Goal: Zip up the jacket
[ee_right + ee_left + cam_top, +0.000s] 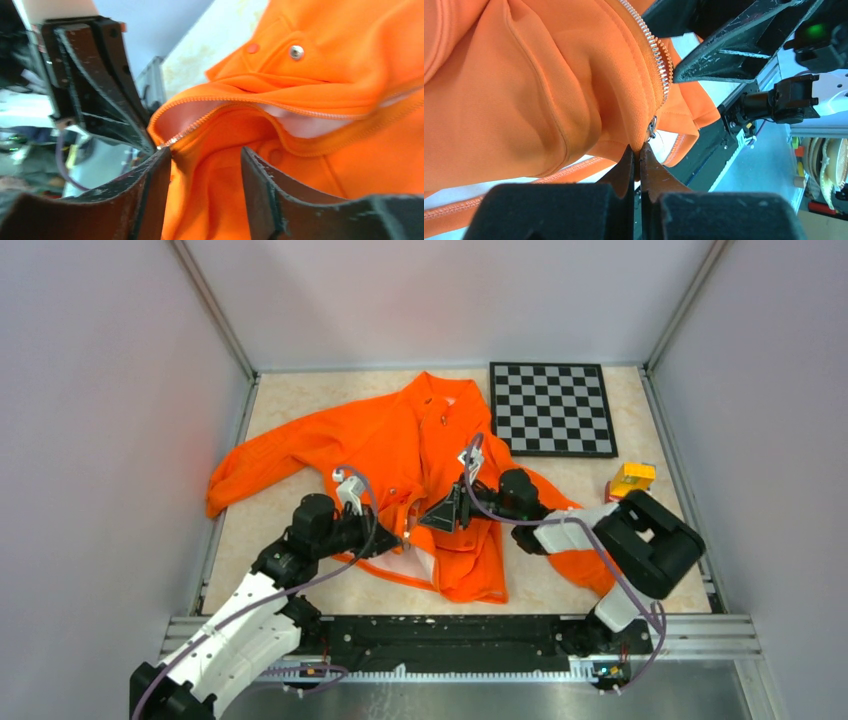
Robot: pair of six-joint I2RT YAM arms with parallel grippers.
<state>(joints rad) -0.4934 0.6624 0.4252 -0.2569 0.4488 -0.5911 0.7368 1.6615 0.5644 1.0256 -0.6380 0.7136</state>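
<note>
Nearest the bases, the left gripper point(638, 150) is pinching the jacket point(420, 455) at its lower front edge. Its fingers are pressing together just below the zipper pull point(652, 127), a detail its own wrist view is showing. The right gripper point(205, 152) is standing spread, with orange fabric lying between its fingers. The jacket is lying across the table point(300, 395). Beyond it, the chessboard point(552, 408) is sitting in the far right corner.

No legible text, label, brand, number or sign anywhere.
</note>
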